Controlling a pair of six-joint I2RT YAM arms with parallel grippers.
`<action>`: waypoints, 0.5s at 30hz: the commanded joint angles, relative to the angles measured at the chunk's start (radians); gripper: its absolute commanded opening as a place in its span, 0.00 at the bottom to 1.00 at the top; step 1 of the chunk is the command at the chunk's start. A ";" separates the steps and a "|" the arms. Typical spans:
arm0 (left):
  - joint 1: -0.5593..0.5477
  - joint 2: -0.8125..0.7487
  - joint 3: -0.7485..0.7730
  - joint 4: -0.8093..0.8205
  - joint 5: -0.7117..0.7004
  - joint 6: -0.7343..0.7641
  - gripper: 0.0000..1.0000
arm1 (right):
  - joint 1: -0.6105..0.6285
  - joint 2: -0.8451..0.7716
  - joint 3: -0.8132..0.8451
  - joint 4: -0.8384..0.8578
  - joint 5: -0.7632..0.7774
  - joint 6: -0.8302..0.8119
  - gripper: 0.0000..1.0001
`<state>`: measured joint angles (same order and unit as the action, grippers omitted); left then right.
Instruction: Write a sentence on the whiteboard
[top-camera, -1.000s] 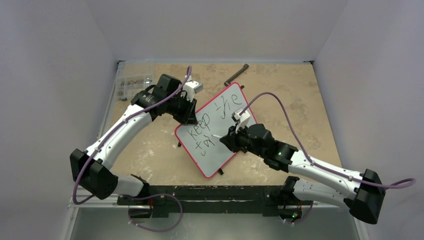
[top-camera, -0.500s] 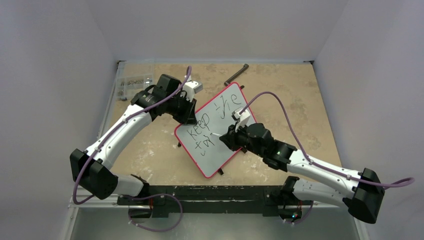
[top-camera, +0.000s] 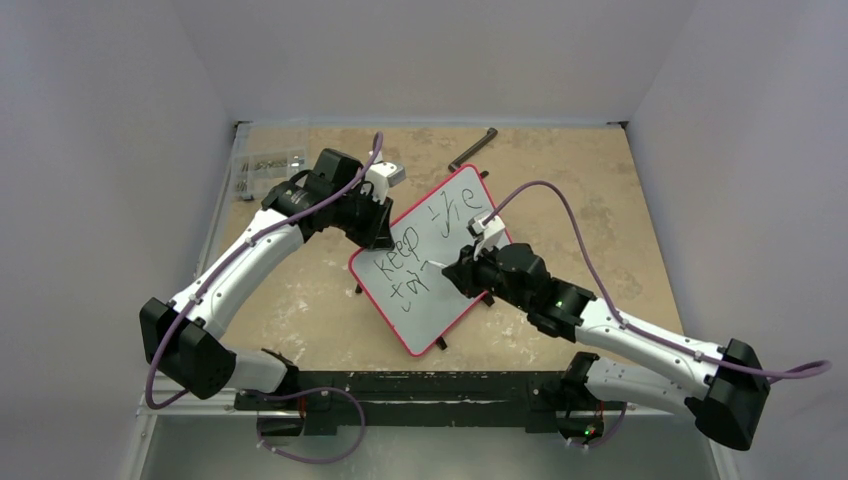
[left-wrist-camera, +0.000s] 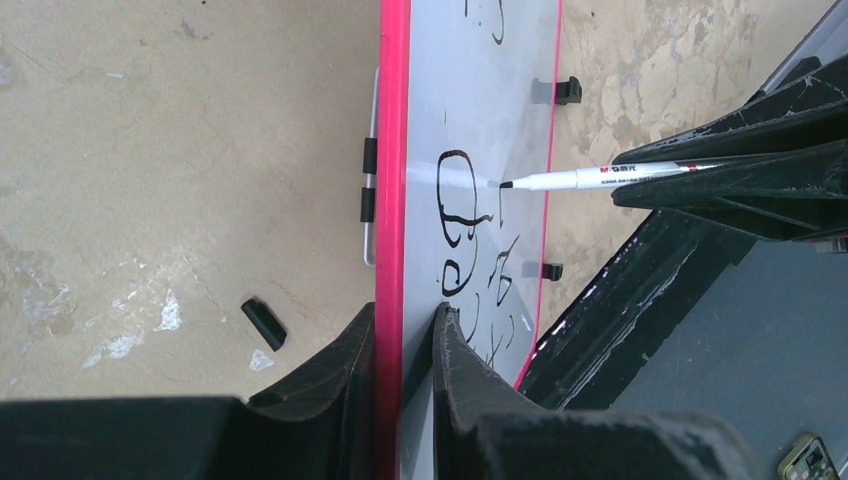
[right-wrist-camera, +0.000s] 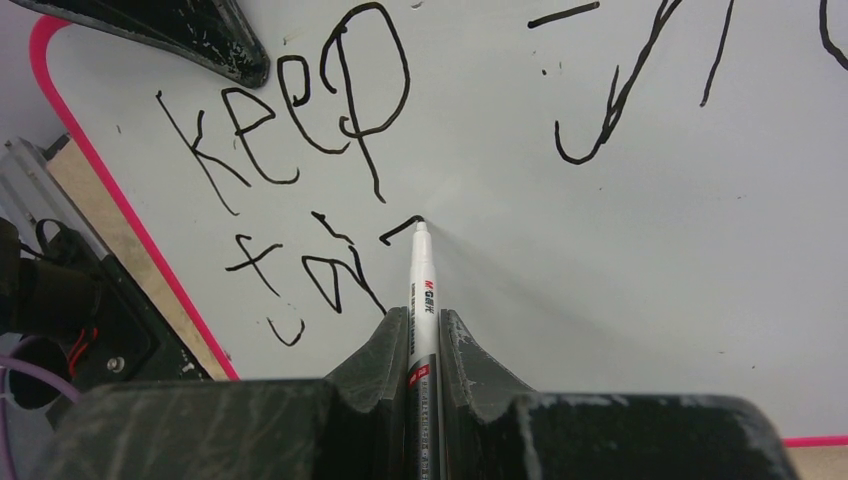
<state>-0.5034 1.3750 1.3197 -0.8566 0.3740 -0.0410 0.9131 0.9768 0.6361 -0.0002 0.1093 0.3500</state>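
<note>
The right tool (right-wrist-camera: 421, 322) is closed tight on a white marker (right-wrist-camera: 421, 280), the barrel pinched between its two fingers and pointing straight out ahead of them. The marker's black tip touches the whiteboard (right-wrist-camera: 620, 260) at the end of a short hooked stroke. That stroke belongs to the sentence (right-wrist-camera: 300, 130), which so far reads "keep" and "the" on its upper line. Below "keep" is an unfinished word (roughly "fai", though the letters are rough), and the hooked stroke comes just after it.

The left tool (left-wrist-camera: 400, 325) is clamped on the whiteboard's red rim, one finger on the written face and the other on the back. In its wrist view the board is seen nearly edge-on, with two small black feet along the far rim and a thin wire stand behind it.

From above, the whiteboard sits diagonally in the middle of the table (top-camera: 570, 190), between the two arms, the left tool at its upper left edge and the right tool over its right half. A dark L-shaped key (top-camera: 472, 148) lies near the table's far edge, its near end right beside the board's top corner. A clear packet of small parts (top-camera: 268, 163) lies at the far left corner.
</note>
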 joint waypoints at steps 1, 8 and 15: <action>0.014 0.007 -0.025 -0.082 -0.304 0.115 0.00 | -0.014 -0.023 0.048 -0.025 -0.006 -0.033 0.00; 0.014 0.007 -0.025 -0.083 -0.305 0.114 0.00 | -0.014 -0.036 0.080 -0.022 -0.055 -0.022 0.00; 0.015 0.003 -0.025 -0.082 -0.303 0.114 0.00 | -0.014 0.008 0.106 -0.006 -0.082 -0.023 0.00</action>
<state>-0.5041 1.3735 1.3197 -0.8566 0.3744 -0.0414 0.9020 0.9646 0.6884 -0.0399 0.0555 0.3382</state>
